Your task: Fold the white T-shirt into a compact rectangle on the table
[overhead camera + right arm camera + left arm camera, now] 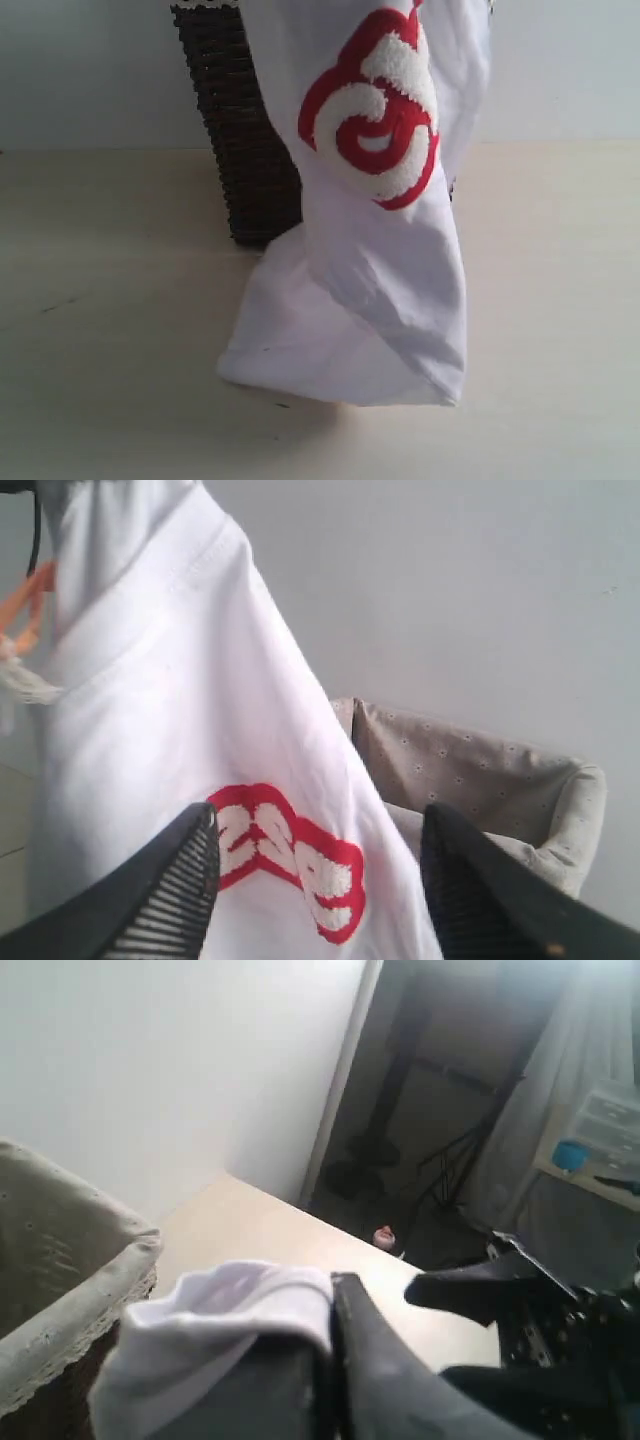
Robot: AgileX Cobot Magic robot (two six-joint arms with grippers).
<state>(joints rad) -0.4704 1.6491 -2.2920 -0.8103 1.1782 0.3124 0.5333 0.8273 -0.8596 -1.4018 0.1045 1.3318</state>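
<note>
**White T-shirt hangs before the basket, lower end above the table**

In the exterior view the thin white T-shirt [370,250] drops from the top edge of the frame down through the centre. Its fuzzy white bubble letters [375,110], outlined in thick red, sit at upper centre. The shirt's lower end hangs free over the smooth, matte, pale beige table [110,380] at lower centre. Behind it, at upper centre-left, stands the dark brown wicker basket [245,140], tightly woven in horizontal rows. Neither gripper shows in this view.

The left wrist view adds the left gripper [332,1295]. Its dark, smooth fingers are pressed together and clamped on a soft, rounded fold of the white T-shirt. Beside it is the basket's pale fabric liner [60,1260], with a lacy trim along the rim.

The right wrist view shows the right gripper [320,880], its jaws standing apart. Its black fingers [175,890] have finely ribbed inner faces. The shirt hangs just beyond the gap, showing a double-stitched seam [200,565] and the red-edged letters. Whether the cloth touches either finger cannot be told. Here the liner's fabric carries small dots.
</note>
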